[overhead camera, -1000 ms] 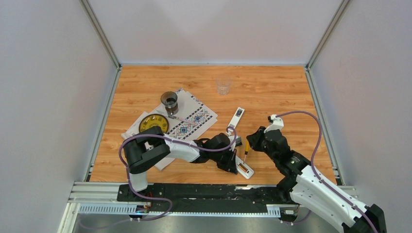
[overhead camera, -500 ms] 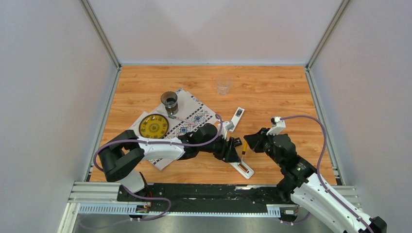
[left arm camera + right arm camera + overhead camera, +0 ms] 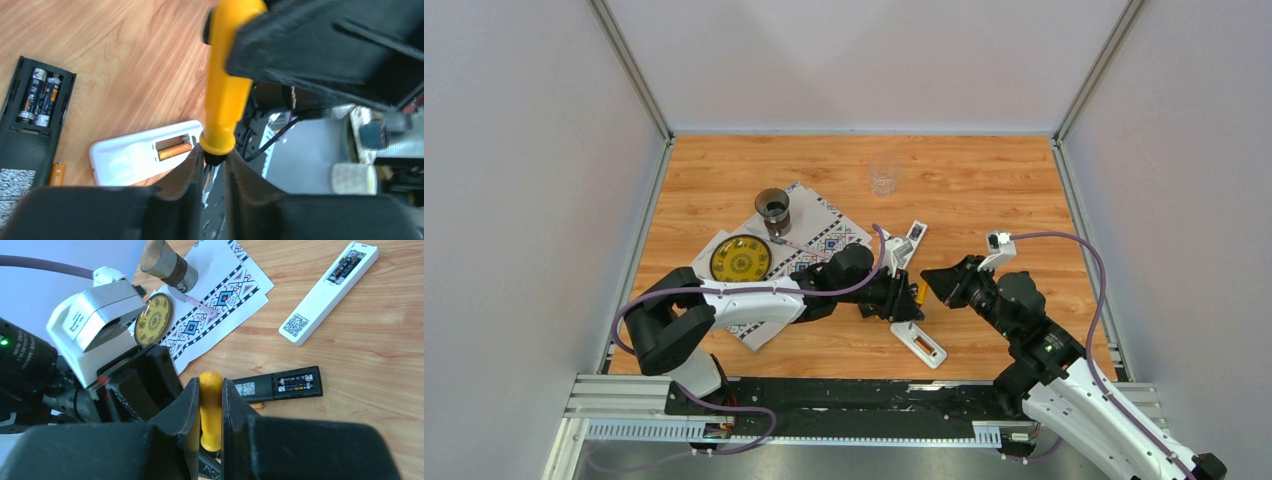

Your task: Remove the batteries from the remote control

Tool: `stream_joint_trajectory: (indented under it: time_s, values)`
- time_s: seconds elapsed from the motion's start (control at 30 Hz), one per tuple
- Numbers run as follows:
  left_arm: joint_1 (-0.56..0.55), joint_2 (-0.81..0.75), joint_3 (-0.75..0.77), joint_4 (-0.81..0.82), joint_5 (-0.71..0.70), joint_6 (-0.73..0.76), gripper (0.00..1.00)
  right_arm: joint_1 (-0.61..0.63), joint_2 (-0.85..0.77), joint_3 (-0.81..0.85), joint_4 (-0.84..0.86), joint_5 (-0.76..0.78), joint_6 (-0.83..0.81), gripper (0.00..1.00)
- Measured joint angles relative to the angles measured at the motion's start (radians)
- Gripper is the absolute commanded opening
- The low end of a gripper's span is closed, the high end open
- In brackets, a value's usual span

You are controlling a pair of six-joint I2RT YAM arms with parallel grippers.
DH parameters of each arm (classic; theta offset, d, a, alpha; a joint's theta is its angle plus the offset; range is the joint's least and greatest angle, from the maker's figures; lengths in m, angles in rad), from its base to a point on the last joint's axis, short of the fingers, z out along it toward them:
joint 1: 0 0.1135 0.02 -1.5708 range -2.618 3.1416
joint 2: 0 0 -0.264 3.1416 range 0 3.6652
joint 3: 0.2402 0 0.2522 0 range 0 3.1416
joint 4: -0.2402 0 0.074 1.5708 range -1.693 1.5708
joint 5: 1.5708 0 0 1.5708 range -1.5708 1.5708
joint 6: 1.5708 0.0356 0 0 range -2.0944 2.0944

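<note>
One change: left gripper has joined right gripper on screwdriver.

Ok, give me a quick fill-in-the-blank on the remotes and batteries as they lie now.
The right claw is shut on the ___ screwdriver. The black remote holds ___ batteries. The near white remote shows ___ orange battery. A loose battery lies right beside the ___ remote.
Missing: yellow; two; one; black.
</note>
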Motion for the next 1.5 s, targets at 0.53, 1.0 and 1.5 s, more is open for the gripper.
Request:
stream_joint_trajectory:
  time_s: [0.53, 1.0, 1.5]
  values:
    - [-0.003, -0.219, 0.014, -0.396, -0.277, 0.273, 0.0, -0.001, 0.06, 0.107, 0.007, -0.083, 0.011, 1.0]
    - [-0.003, -0.453, 0.014, -0.525, -0.354, 0.488, 0.0, -0.001, 0.287, 0.164, 0.182, -0.425, -0.026, 0.63]
    - [-0.003, -0.46, 0.014, -0.586, -0.32, 0.546, 0.0, -0.001, 0.381, 0.202, 0.245, -0.525, -0.031, 0.47]
